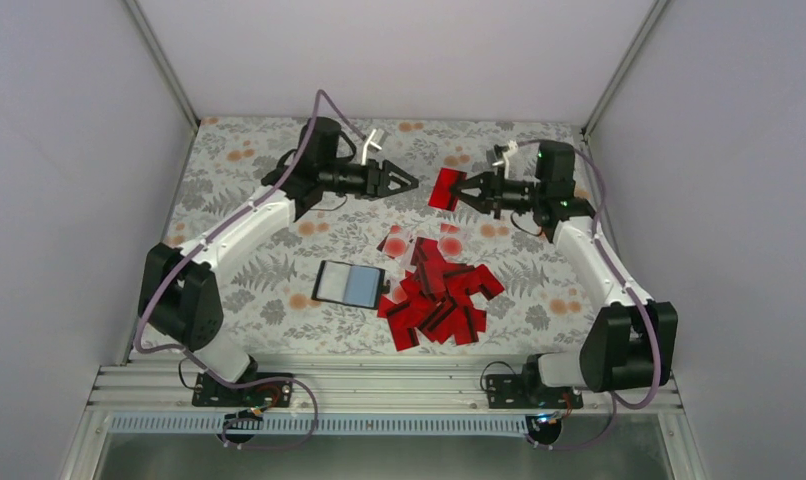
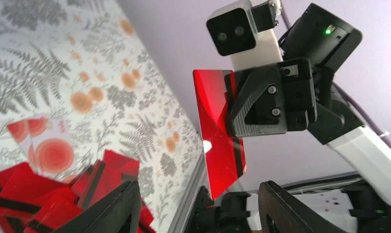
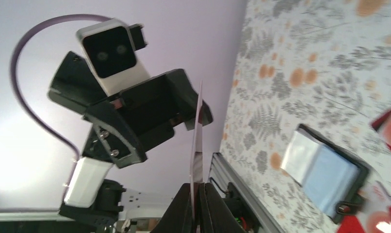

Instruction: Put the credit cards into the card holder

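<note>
- Nothing looks done yet — the holder (image 1: 349, 284) lies open and flat on the cloth (image 1: 279, 305), its grey-blue panels bare, with no card seen in it.
- Most cards (image 1: 441, 297) lie in a loose heap below and between the two pincers, just beside the holder.
- One card (image 2: 218, 131) is up in the air, clamped by one edge in the right pincer (image 1: 458, 190). It hangs upright, its free end toward the left pincer (image 2: 198, 206).
- The left pincer is spread wide and empty, level with the right one. Its tips point at the card, near it but apart — a handover seems set up.
- Both arms reach over the far cloth with forearms level and tips facing each other.
- Left to do: this card into the holder, then the heap.
</note>
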You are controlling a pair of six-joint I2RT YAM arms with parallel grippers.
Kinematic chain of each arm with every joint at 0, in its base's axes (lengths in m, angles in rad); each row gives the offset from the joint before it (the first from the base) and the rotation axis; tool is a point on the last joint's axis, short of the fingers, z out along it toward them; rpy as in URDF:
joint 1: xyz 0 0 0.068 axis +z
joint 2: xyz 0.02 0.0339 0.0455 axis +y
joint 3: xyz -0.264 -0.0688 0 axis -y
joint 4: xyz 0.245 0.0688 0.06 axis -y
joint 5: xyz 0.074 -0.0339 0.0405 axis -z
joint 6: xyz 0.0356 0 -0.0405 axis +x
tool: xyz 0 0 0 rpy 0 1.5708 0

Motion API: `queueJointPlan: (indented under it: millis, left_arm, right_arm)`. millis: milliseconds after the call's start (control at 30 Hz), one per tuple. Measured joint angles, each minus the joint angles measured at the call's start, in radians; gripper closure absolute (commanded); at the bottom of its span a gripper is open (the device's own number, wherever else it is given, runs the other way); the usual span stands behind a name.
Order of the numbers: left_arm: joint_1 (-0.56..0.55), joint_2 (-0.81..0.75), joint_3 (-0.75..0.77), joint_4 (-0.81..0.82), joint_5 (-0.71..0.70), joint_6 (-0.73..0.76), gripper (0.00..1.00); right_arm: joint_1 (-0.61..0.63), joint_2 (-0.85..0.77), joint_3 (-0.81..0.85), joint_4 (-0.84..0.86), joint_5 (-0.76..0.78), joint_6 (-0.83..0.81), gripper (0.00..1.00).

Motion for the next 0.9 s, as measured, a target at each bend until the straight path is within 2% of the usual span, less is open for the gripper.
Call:
queueJointPlan:
  millis: [367,600,833,900]
  left_arm:
    - [0.081,-0.074,-0.084,0.318,0.128,-0.252,0.48]
    - [0.084,-0.099,-0.084,0.385,0.151,-0.309,0.6]
    - [0.094,-0.126,-0.097,0.383,0.144,-0.311,0.67]
    - [0.095,-0.129,-0.101,0.378,0.141,-0.31,0.72]
  right_arm:
    - [0.138,0.087,0.232,0.029,-0.021,0.138,0.96]
    - [0.211,0.155,0.324,0.028,-0.025,0.169,0.96]
    - [0.239,0.17,0.354,0.029,-0.025,0.174,0.96]
    - [0.245,0.171,0.356,0.029,-0.025,0.174,0.96]
